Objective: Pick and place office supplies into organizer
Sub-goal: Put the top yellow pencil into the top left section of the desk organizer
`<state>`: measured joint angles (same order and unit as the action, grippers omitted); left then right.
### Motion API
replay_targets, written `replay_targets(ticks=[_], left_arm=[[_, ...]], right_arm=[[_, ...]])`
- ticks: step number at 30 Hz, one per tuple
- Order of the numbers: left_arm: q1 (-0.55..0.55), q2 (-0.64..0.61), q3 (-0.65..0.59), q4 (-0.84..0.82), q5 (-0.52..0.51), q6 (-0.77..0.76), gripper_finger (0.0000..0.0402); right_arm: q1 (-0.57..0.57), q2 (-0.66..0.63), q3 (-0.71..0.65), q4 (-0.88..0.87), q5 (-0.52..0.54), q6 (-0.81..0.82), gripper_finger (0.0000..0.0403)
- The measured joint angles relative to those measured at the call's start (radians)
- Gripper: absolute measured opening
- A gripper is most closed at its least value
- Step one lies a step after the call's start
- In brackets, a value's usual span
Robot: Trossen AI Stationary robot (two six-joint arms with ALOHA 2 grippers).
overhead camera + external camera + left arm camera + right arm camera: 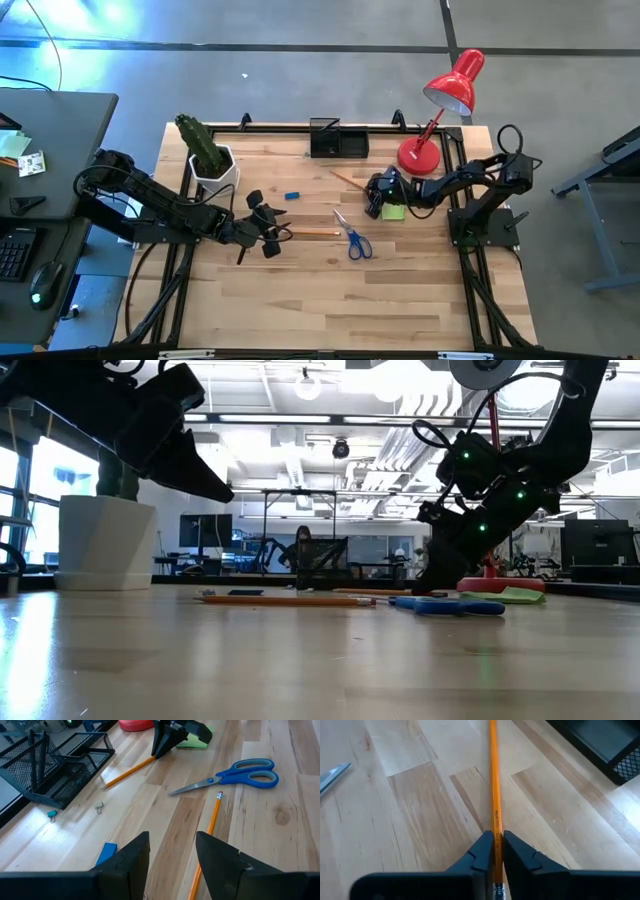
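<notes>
My right gripper (373, 200) is low over the table beside the lime-green sticky pad (393, 211), shut on a wooden pencil (493, 780) that points toward the black mesh organizer (338, 140) at the far edge. My left gripper (172, 855) is open and hangs above the table (190, 460), over the plain end of a second pencil (210, 832) that lies flat. The blue-handled scissors (355, 241) lie flat beyond that pencil's eraser end. A tiny blue block (292, 195) lies in front of the organizer. No dark pen shows. My right gripper pinches the pencil between its two fingers near the eraser end (494, 842). The fingers slant down from the table's right side and lie along the pencil. The pencil's pointed end (104, 786) rests on the table.
A red desk lamp (440, 120) stands at the far right behind my right arm. A potted cactus in a white pot (208, 158) stands at the far left. Two tiny clips (52, 814) lie near the organizer. Bare wood fills the table's near half.
</notes>
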<state>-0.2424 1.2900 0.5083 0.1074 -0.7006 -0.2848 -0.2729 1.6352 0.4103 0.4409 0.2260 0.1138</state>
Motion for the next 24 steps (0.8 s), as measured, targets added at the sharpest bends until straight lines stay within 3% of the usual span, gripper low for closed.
replay_targets(ticks=[24], left_arm=[[0.0, 0.0, 0.0, -0.002, 0.0, 0.0, 0.015]], right_arm=[[-0.002, 0.001, 0.0, -0.003, -0.013, -0.001, 0.0013]])
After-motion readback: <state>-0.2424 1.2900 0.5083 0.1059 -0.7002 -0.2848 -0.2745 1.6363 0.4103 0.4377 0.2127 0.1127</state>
